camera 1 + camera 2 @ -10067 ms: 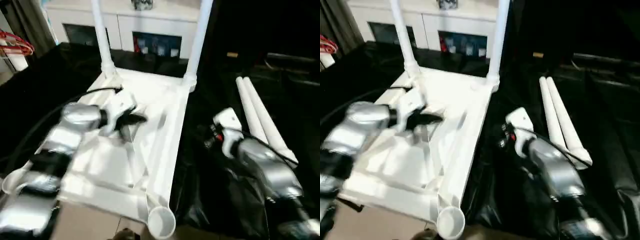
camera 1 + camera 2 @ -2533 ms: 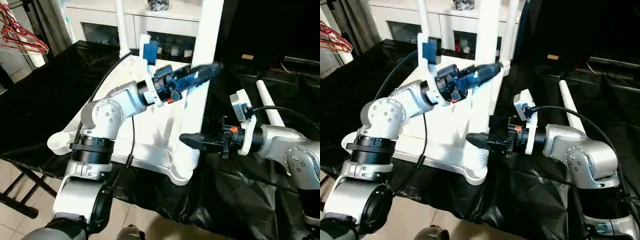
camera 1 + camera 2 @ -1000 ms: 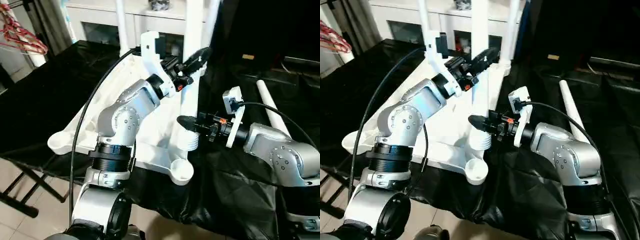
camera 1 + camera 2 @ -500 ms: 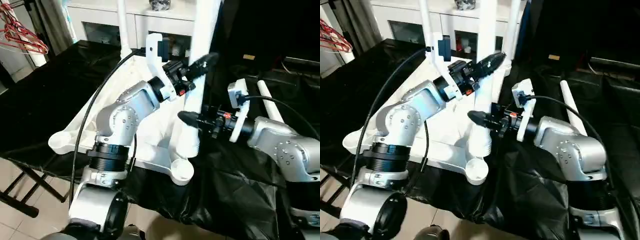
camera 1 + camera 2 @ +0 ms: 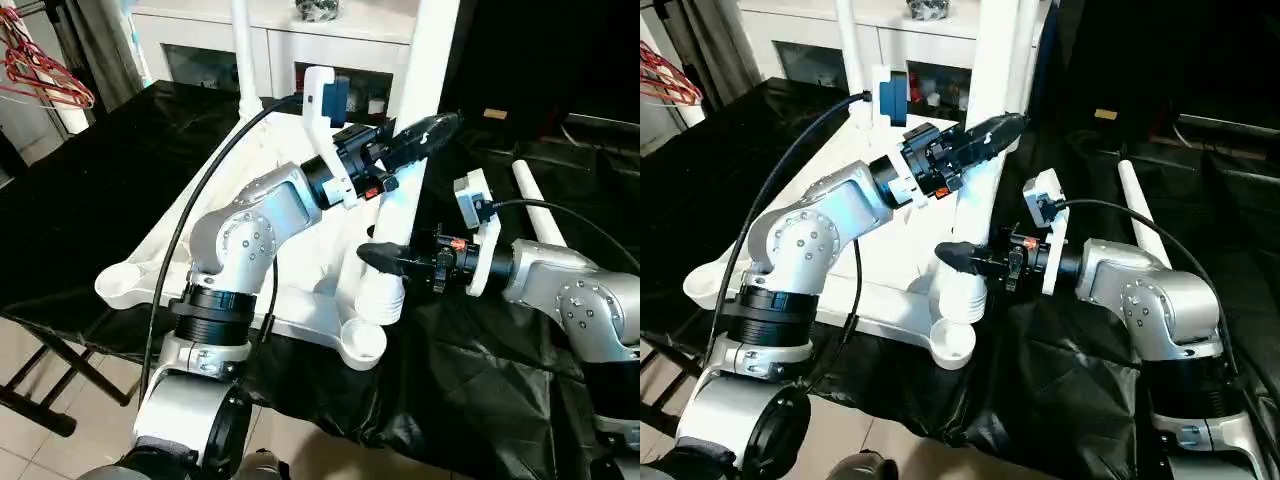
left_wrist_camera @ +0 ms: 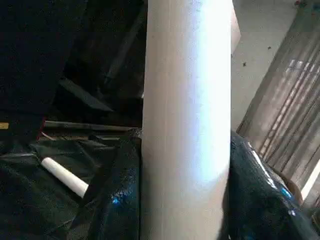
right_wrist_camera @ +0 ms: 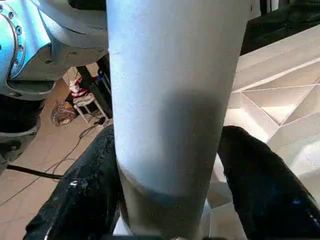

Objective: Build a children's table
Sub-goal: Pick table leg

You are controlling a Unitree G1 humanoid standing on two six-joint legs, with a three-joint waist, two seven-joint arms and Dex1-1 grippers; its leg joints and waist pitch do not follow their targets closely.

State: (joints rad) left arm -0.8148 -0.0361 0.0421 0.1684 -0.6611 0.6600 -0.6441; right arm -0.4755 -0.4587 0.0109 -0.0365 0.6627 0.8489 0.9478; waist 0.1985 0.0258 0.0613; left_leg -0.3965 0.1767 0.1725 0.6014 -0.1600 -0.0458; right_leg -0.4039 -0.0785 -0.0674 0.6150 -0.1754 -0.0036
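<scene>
The white table top (image 5: 290, 250) lies upside down on the black-covered table (image 5: 100, 200). One white leg (image 5: 405, 190) stands upright just above its near corner socket (image 5: 362, 342). The left gripper (image 5: 425, 130) pinches this leg high up. The right gripper (image 5: 385, 258) has its jaws around the leg's lower part, closed on it. A spare leg (image 5: 545, 215) lies beside the top.

Table top (image 5: 300, 270), white plastic, is lying upside down w/ ribbed underside facing up. Two legs (image 5: 242, 50) are standing upright at the top's far corners. Third leg (image 5: 405, 180), white tapered tube, is standing nearly upright, a bit tilted, w/ its ribbed lower end just above the top's near right corner socket (image 5: 364, 343), not seated in it. Fourth leg (image 5: 545, 215) is lying flat, well apart to the right of the top.
</scene>
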